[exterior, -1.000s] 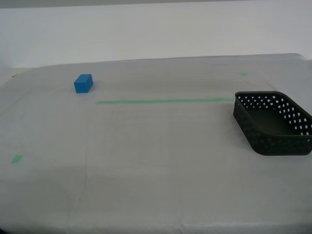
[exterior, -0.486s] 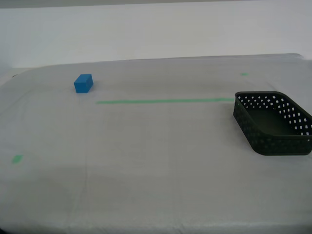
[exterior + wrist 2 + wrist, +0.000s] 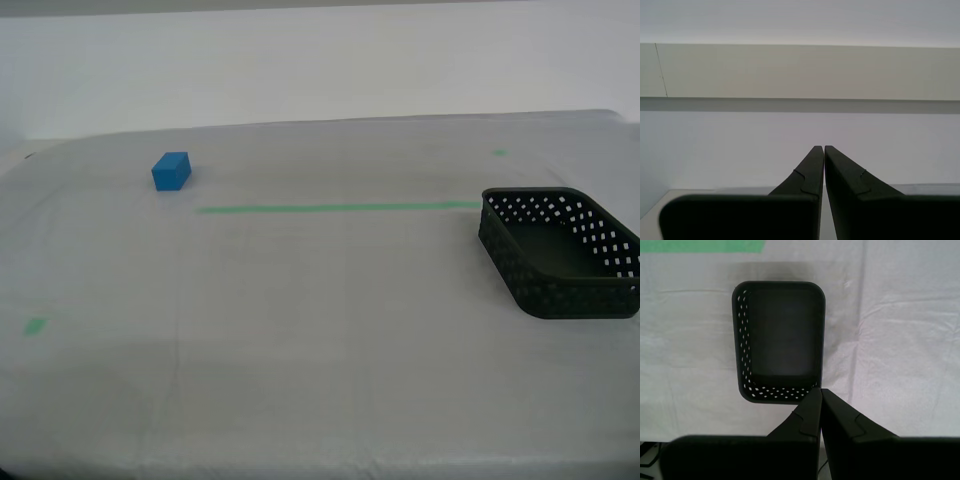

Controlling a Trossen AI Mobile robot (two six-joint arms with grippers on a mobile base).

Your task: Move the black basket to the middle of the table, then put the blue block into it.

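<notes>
- Black basket (image 3: 560, 252) sits on the table (image 3: 300, 350) at the exterior view's right, its right edge cut off by the frame; nothing lies inside it.
- First wrist view looks down on the black basket (image 3: 779, 340); floor bare, perforated walls visible.
- First gripper (image 3: 820, 391) hangs above the basket's rim, jaws pressed together, gripping nothing.
- Second gripper (image 3: 824, 148) has its jaws closed and empty, aimed at a pale wall (image 3: 800, 70); its place over the table cannot be told.
- Blue block (image 3: 171, 171) rests far left in the exterior view, well apart from the basket, beyond the green tape line (image 3: 338, 208).
- Neither arm shows in the exterior view.
- No writing or labels can be read.
</notes>
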